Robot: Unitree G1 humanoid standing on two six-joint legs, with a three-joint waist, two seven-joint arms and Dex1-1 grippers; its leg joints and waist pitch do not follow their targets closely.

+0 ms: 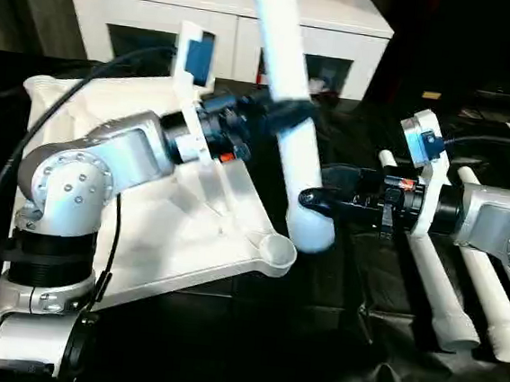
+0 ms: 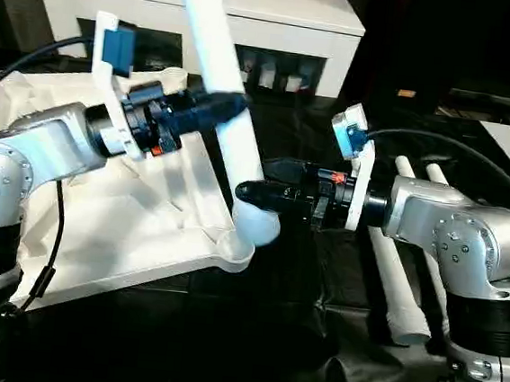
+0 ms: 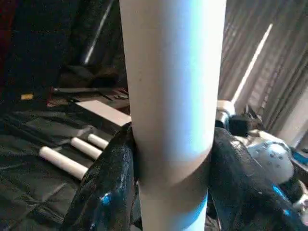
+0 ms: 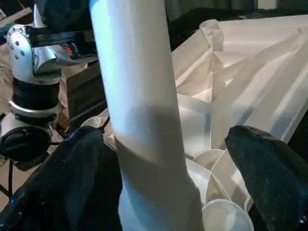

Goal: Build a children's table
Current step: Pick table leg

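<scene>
The white tabletop (image 1: pixel 188 230) lies underside up, ribs showing, tilted on the black cloth. My left gripper (image 1: pixel 288 113) is shut on a long white leg (image 1: pixel 288 86) at mid-length; both black fingers (image 3: pixel 108 183) press its sides. The leg stands steeply, leaning toward the cabinet, its thick lower end just beside the tabletop's near right corner socket (image 1: pixel 277 247). My right gripper (image 1: pixel 315 186) is open around the leg's lower part, and one finger (image 4: pixel 269 168) stands well apart from it. The leg's top runs out of view.
Three more white legs (image 1: pixel 436 281) lie side by side on the black cloth under my right forearm. A white cabinet (image 1: pixel 227 8) with glass-fronted compartments stands behind the tabletop. A cable loops from my left arm over the tabletop's left side.
</scene>
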